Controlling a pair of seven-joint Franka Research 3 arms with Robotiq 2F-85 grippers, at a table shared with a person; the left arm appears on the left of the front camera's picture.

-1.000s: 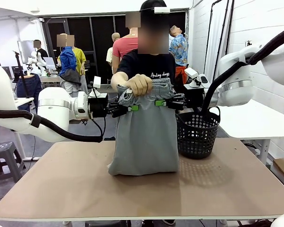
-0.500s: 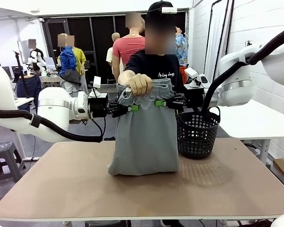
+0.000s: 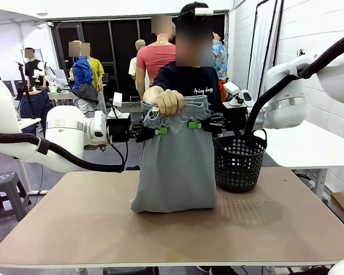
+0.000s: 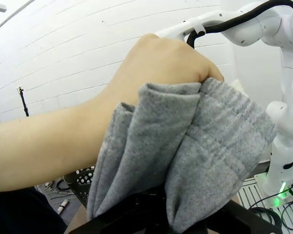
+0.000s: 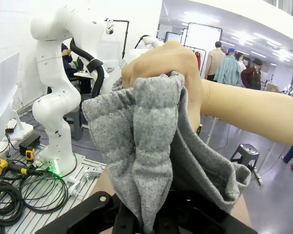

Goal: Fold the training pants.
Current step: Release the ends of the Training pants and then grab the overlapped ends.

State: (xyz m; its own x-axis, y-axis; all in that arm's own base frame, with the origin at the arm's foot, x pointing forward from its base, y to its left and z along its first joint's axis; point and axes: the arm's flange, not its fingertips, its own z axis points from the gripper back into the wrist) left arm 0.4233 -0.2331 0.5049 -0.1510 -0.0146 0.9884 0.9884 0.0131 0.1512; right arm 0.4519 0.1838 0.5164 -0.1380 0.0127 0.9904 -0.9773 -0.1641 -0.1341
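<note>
Grey jersey, the training pants [image 3: 175, 166] hang upright over the middle of the table [image 3: 74, 229] in the front view, their lower hem hanging smooth and straight while the gathered waistband is held up above it. A person standing at the far edge clutches the top of the waistband in one hand [image 3: 169, 102]. Just below that fist the left gripper [image 3: 160, 130] is clamped on the pants' left edge and the right gripper [image 3: 195, 124] is clamped on their right edge, green pads pressed flat against the cloth. A black mesh basket [image 3: 238, 163] stands just beside the pants, near the table's far edge, right of the middle. From the left wrist, the bunched grey waistband [image 4: 195, 146] rises out of the closed black fingers at the bottom, with the person's fist [image 4: 161, 63] gripping its top folds. From the right wrist, the same cloth [image 5: 146, 146] climbs in thick folds from between the pinched fingers to the fist [image 5: 161, 63] above, the person's forearm stretching away to the picture's right.
</note>
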